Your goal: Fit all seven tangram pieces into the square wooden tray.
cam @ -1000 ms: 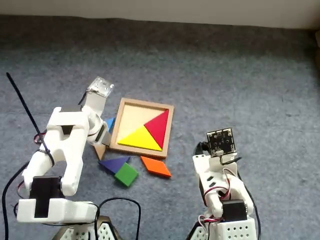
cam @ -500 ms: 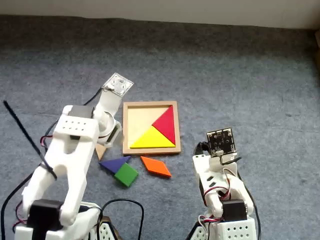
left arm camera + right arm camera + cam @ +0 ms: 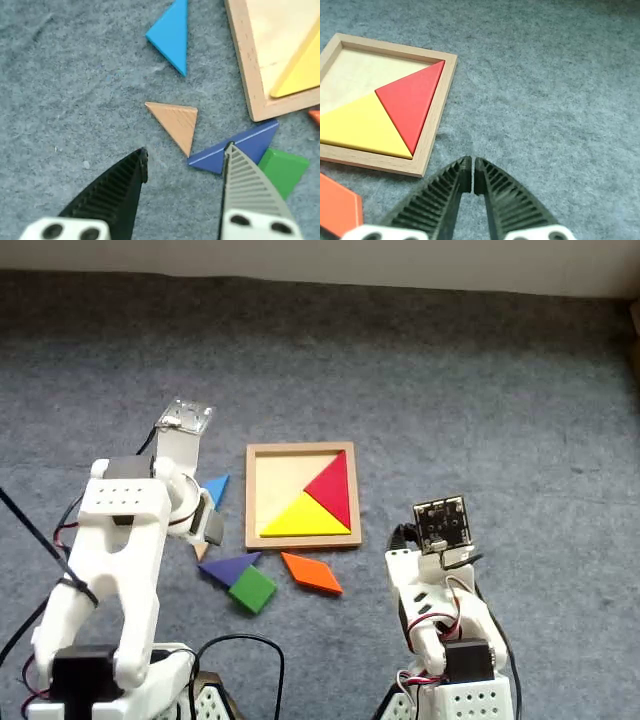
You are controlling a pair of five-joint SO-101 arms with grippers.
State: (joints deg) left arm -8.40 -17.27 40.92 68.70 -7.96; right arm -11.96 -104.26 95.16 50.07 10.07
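Left gripper [image 3: 185,148], jaws apart, withdrew from the squared-up tray [image 3: 300,448] and hovered over the tan triangle [image 3: 175,122], likely next

**Grey fuzzy counter with a pale strip at the far edge**

The counter [image 3: 470,400] has a grey, fuzzy, carpet-like top that spreads under and all around the left end effector [image 3: 185,148] and the right end effector [image 3: 472,160]. A small pale speck [image 3: 86,164] lies on the fuzz just beside the left end effector, close to its black half. Farther ahead of that end effector, a faint crease [image 3: 42,25] marks the nap. Well beyond both end effectors, a pale strip [image 3: 320,258] runs along the counter's far edge.
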